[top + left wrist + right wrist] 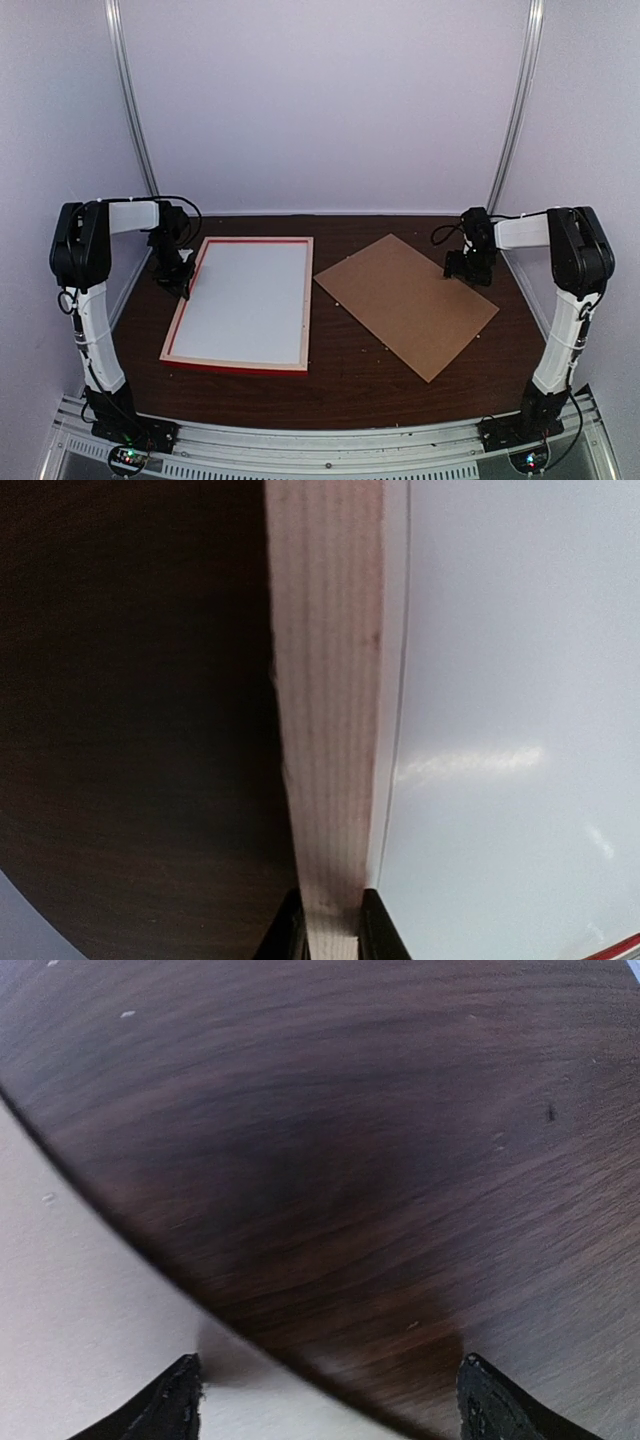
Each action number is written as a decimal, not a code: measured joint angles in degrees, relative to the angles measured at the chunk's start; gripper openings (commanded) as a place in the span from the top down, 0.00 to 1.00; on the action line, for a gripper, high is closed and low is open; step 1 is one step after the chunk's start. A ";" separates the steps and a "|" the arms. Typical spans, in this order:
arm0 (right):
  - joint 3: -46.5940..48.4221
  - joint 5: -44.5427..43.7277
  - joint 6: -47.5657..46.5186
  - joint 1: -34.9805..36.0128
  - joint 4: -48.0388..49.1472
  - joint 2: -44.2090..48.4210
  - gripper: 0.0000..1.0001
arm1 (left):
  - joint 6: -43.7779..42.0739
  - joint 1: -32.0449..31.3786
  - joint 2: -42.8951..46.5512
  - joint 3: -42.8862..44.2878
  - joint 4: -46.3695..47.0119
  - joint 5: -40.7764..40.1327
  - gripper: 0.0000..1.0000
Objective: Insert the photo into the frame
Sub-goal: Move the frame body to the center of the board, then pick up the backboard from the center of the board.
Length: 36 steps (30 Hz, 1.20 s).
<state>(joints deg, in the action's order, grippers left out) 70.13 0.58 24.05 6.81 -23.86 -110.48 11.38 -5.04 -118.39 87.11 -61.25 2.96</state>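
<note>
The frame (305,300) lies flat on the left half of the table with its pale wood back up and red showing along its outer edges. A plain pale sheet (248,300) fills its opening; no printed picture shows, so I cannot tell whether this is the photo. My left gripper (183,283) is shut on the frame's left rail. In the left wrist view the black fingers (375,930) pinch the wooden rail (330,730), with the pale sheet (510,730) beside it. My right gripper (466,272) stands open and holds nothing.
A plain brown backing board (405,300) lies at an angle on the right half of the dark wood table (340,390). In the right wrist view the board's edge (80,1310) runs between my open right gripper's (335,1400) tips, with bare table (350,1140) beyond.
</note>
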 measured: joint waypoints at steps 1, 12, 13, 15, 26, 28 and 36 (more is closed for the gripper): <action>0.42 0.26 -0.59 -0.83 -0.28 -0.74 0.13 | 0.20 -0.07 0.00 0.00 0.00 -0.04 0.83; -6.03 4.22 -1.60 -2.19 0.44 4.48 0.18 | 2.71 -0.70 0.09 -0.46 1.25 -1.60 0.56; -7.87 5.05 -1.49 -2.19 0.13 6.08 0.19 | 2.80 -0.70 0.24 -0.46 1.33 -1.99 0.54; -10.45 6.36 -1.25 -2.19 -0.11 8.44 0.20 | 2.91 -0.70 0.87 -0.46 1.36 -2.58 0.53; -28.24 15.30 3.10 -0.92 0.02 26.91 0.25 | 4.35 -6.93 13.44 -2.47 4.52 3.65 0.35; -31.65 17.09 4.70 0.33 0.13 31.04 0.25 | 5.99 -11.80 15.17 -2.69 6.32 6.19 0.35; -37.97 20.79 9.38 5.33 -1.16 40.50 0.22 | 16.06 -35.36 9.16 1.01 17.51 15.41 0.34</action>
<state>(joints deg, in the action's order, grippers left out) 32.16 21.37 33.43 12.14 -25.02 -69.97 27.44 -40.40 -109.23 88.12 -43.75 18.37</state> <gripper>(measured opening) 0.750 0.654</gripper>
